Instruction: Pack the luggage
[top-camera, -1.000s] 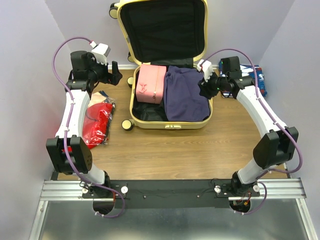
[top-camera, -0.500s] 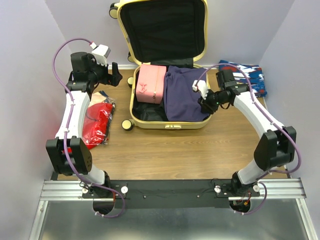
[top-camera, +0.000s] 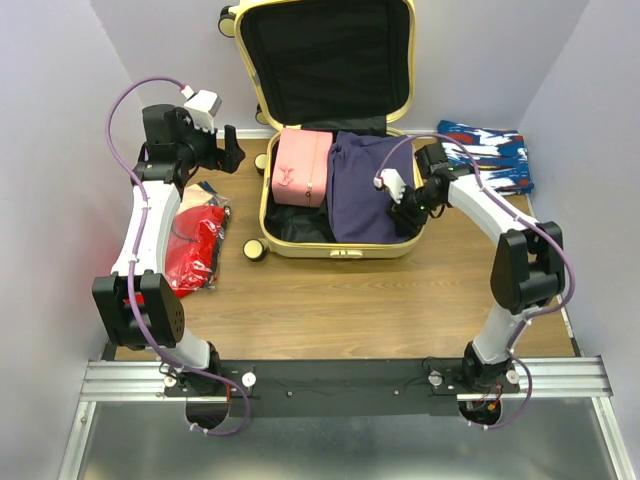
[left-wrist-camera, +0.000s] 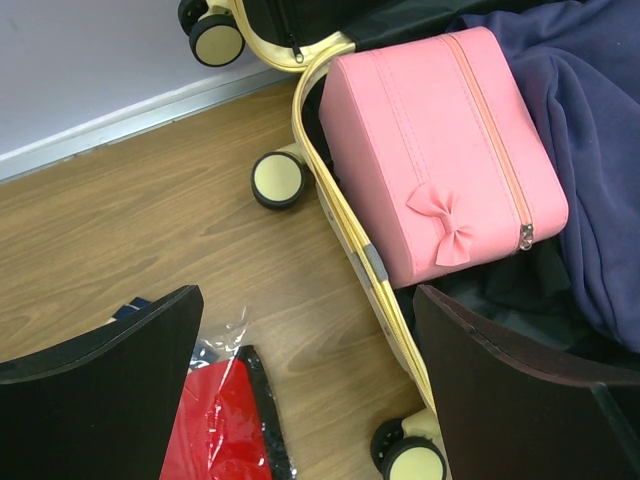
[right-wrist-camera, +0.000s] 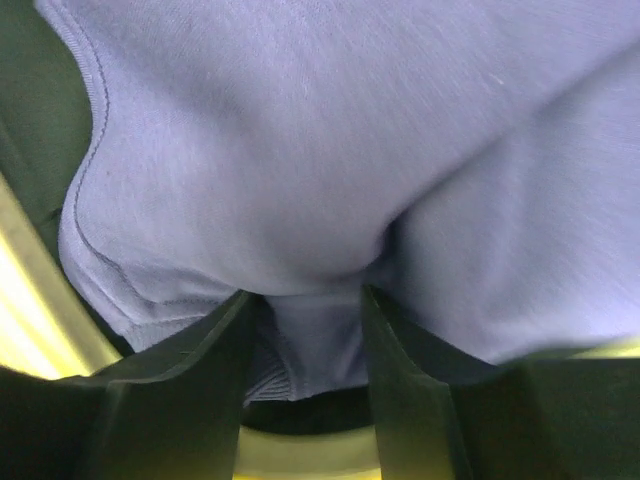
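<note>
Swung in from the right rim, the right tool now sits inside the open luggage on the surface, half-closed and straddling a fold of the navy garment. Left tool hangs spread wide, holding nothing, near the luggage's left side.

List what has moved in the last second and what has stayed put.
The right gripper swung left from the right rim of the luggage and dipped in. Its fingers now straddle a fold of the navy garment, but whether they grip it is unclear. The move uncovered more of the patterned packet. The left gripper stayed open and still. The luggage, pink pouch and red packet have not shifted.
</note>
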